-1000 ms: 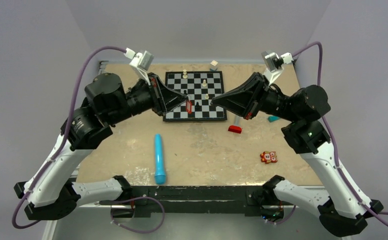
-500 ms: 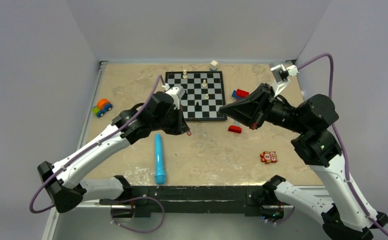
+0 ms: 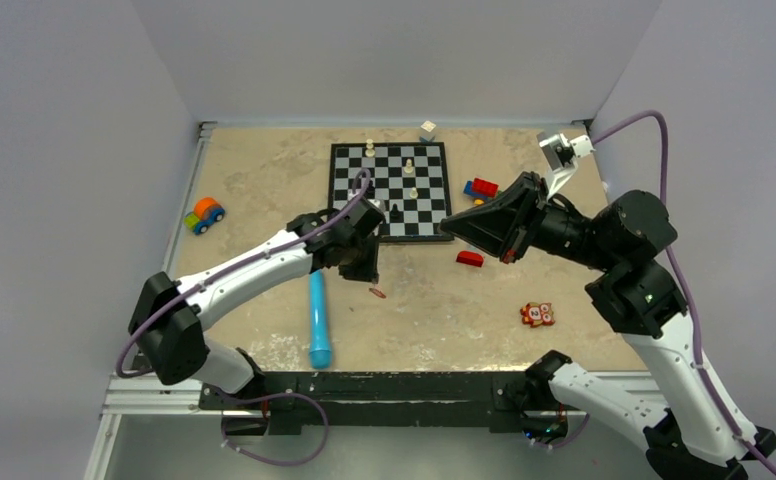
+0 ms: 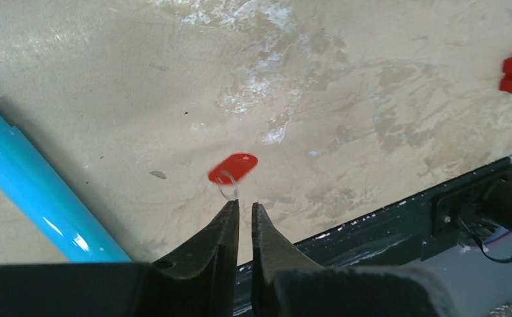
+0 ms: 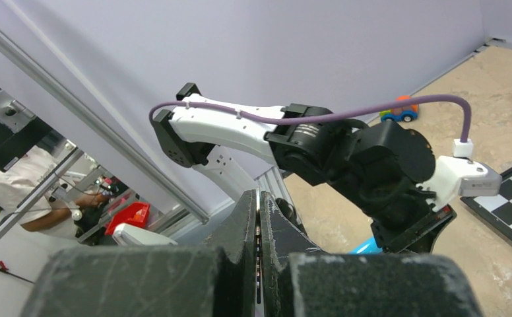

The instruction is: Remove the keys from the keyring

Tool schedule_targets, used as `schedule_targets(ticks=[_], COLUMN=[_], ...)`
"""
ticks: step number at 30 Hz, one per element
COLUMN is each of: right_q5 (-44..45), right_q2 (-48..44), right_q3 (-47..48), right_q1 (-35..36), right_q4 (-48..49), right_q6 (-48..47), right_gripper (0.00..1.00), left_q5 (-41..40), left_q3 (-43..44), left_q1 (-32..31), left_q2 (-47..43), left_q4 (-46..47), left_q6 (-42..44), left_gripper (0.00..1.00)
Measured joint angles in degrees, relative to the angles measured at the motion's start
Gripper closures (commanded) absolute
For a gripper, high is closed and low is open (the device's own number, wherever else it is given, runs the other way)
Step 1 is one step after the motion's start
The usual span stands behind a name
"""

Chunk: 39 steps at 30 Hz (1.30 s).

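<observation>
The keyring (image 3: 376, 292), a small red tag with a thin metal ring, is in the air over the tan table just below my left gripper (image 3: 369, 270). In the left wrist view the keyring (image 4: 233, 168) sits just beyond the fingertips. There my left gripper (image 4: 245, 203) stands slightly open with nothing in the narrow gap. My right gripper (image 3: 447, 224) hangs in the air over the chessboard's near right corner. Its jaws (image 5: 258, 193) are shut on a thin silvery strip, the key (image 5: 258, 228), seen edge-on.
A blue cylinder (image 3: 318, 318) lies left of the keyring. The chessboard (image 3: 349, 160) with several pieces is behind it. A red block (image 3: 470, 258), an orange square toy (image 3: 536, 314), a toy car (image 3: 204, 214) and a red-and-blue toy (image 3: 481, 187) lie scattered around.
My left arm swung down from beside the chessboard to low over the table. Its jaws parted and the keyring is dropping toward the table. My right gripper drew back slightly to the right, still shut.
</observation>
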Motion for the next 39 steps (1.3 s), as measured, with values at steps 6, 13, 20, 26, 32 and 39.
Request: schedule_targets(ticks=[6,13,20,26,32,39], right_q5=[0.07,1.01,3.28,6.38,11.28,16.04], right_q2=[0.0,-0.39,-1.27,-0.9,4.04,10.88], right_q3=[0.0,0.0,-1.07,-2.38,-0.92,-1.57], right_q1=[0.0,0.0,0.0,0.0,0.07,0.07], right_q4=[-2.16,-3.52,-5.49,-8.48,-14.93,-22.1], right_q6=[-0.76,-1.62,-3.17,-4.79,-6.99,-7.32], right_gripper=[1.0,1.0,1.0,1.0,1.0,1.0], left_q5=[-1.27,-3.78,-4.7,-5.75,-6.64,-8.28], left_q3=[0.0,2.16,5.73,6.64,6.64,6.64], left_q1=[0.39,0.98,3.56,5.31,6.32,6.6], left_q2=[5.31,5.73,2.54,-4.33,-12.85,-20.22], left_q4=[-1.77,-5.51,-7.37,-8.76,-10.32,-13.31], left_q6=[0.24,0.72,1.79,1.84,1.88,2.43], left_gripper=[0.29,0.15,0.13,0.11,0.11,0.1])
